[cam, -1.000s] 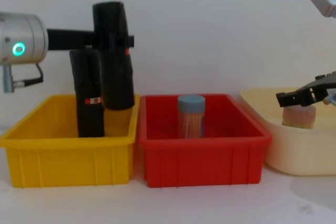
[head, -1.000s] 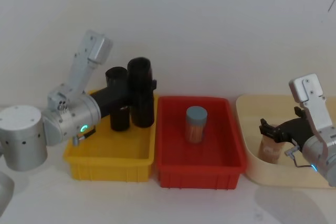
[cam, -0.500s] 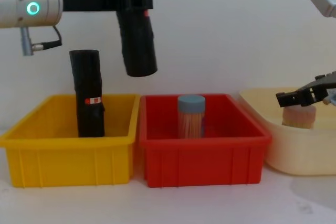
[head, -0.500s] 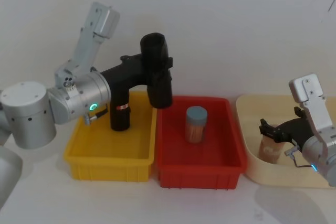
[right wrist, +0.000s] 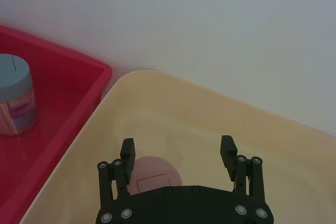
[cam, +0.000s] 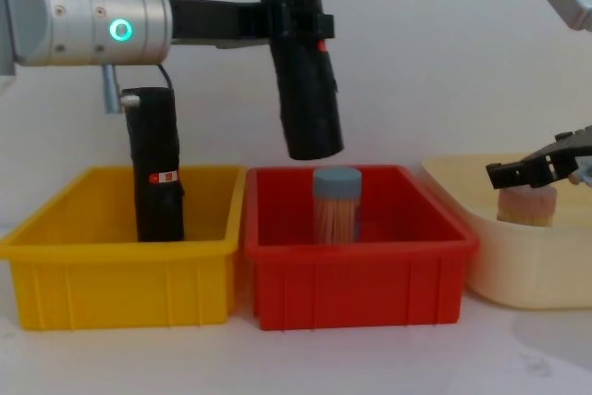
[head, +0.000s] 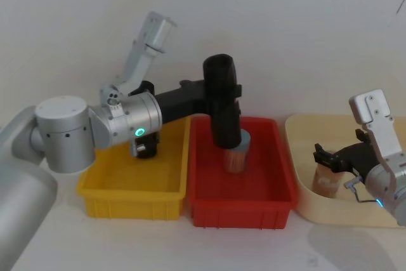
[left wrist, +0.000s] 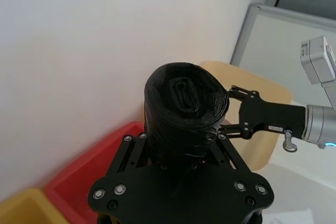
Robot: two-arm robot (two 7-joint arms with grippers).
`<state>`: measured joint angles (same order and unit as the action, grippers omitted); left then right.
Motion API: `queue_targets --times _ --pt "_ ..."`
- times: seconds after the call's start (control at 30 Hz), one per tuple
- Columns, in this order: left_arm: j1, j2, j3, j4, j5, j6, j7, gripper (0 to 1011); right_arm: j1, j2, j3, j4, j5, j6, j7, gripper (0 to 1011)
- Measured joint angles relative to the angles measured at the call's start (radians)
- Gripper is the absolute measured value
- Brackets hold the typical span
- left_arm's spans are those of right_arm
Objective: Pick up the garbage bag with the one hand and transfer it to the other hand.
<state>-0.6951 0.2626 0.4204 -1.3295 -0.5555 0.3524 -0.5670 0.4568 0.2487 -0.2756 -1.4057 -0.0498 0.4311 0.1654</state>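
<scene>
Garbage bag (cam: 305,90) clamped in left gripper (cam: 296,23), forearm level, above red bin (cam: 351,265), right gripper (right wrist: 178,148) spread

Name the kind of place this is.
Probably a robot test bench: plain white wall, staged yellow bin, red bin and beige tub, left gripper holding a garbage bag over the red bin, right gripper open over the tub.
</scene>
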Motion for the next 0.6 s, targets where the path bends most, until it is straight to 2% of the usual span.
queue_targets --times 0.33,0.6 --pt "-0.047 -0.028 0.044 0.083 -0.003 -0.013 -0.049 371 0.000 0.000 0.002 -0.001 0.002 -0.001 0.004 1000" --pt "-0.065 -0.039 0.060 0.114 -0.004 -0.019 -0.066 371 -0.005 0.005 0.023 -0.026 0.038 -0.004 0.055 1000"
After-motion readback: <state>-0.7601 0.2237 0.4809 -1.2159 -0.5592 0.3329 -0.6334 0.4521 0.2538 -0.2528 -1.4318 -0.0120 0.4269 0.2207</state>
